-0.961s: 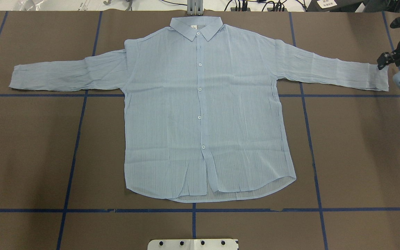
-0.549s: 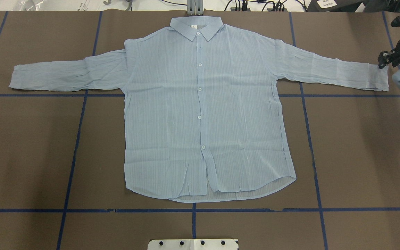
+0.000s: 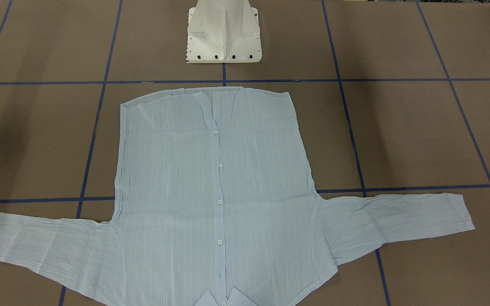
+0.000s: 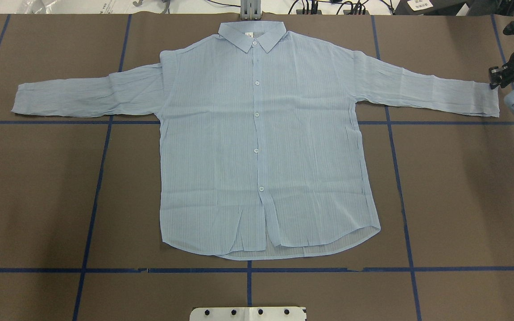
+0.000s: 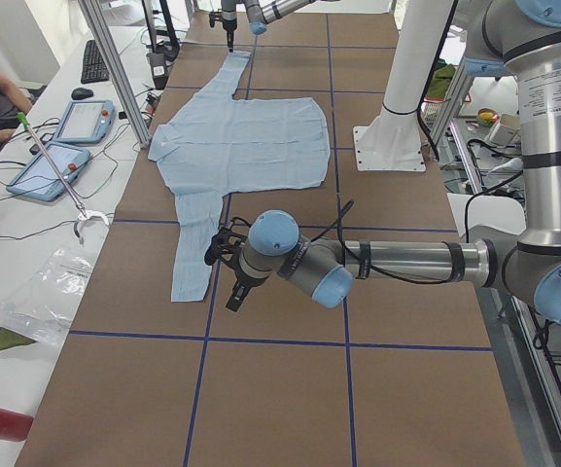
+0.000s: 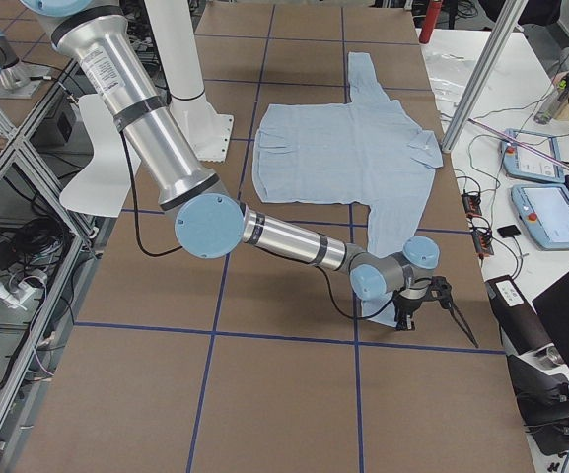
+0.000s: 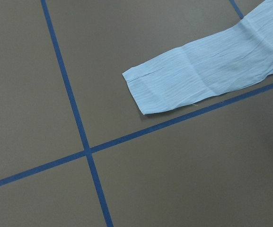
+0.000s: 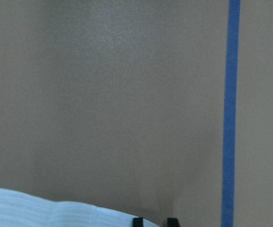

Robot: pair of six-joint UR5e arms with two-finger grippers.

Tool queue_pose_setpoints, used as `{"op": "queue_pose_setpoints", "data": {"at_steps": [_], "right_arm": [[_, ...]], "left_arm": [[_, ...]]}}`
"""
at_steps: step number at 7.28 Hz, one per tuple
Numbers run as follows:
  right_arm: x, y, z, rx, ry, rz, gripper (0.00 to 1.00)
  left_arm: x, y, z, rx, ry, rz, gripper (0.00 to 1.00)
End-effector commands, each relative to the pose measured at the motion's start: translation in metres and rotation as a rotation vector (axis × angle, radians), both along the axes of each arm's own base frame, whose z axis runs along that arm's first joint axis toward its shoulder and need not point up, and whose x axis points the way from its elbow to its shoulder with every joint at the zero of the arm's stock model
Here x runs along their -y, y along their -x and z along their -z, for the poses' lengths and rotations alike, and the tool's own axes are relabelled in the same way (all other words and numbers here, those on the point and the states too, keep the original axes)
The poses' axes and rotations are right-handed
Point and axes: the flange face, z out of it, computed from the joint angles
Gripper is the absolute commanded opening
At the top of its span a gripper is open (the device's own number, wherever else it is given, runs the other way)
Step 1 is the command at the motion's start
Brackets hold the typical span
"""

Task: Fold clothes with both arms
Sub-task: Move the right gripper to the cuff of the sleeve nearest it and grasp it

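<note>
Lying flat: shirt | right end effector at sleeve cuff

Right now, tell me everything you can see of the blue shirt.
The shirt is thin, pale blue, finely striped, lightly creased. It lies flat and front up on the brown table, buttoned, both sleeves spread sideways, collar away from the robot, hem slightly parted. The right gripper sits at the edge of one cuff; contact unclear.

we see even, bright overhead light with soft shadows. the right wrist view looks soft and grainy; a faint shadow sits just above the fingertips.
</note>
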Motion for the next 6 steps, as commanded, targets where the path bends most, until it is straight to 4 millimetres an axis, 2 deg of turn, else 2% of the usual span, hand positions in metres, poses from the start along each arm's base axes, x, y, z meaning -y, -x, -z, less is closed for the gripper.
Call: {"op": "queue_pose_setpoints", "data": {"at_steps": [1,3,6], "right_arm": [[-0.001,0.000,-0.004,-0.003,0.007,0.000,0.00],[0.000,-0.002,0.002,0.029,0.008,0.002,0.00],[0.000,-0.044,0.023,0.182,0.010,-0.023,0.00]], "left_arm": [[0.000,0.000,0.000,-0.001,0.002,-0.001,1.00],[0.000,0.000,0.000,0.000,0.000,0.000,1.00],[0.000,0.000,0.001,-0.002,0.000,0.000,1.00]]}}
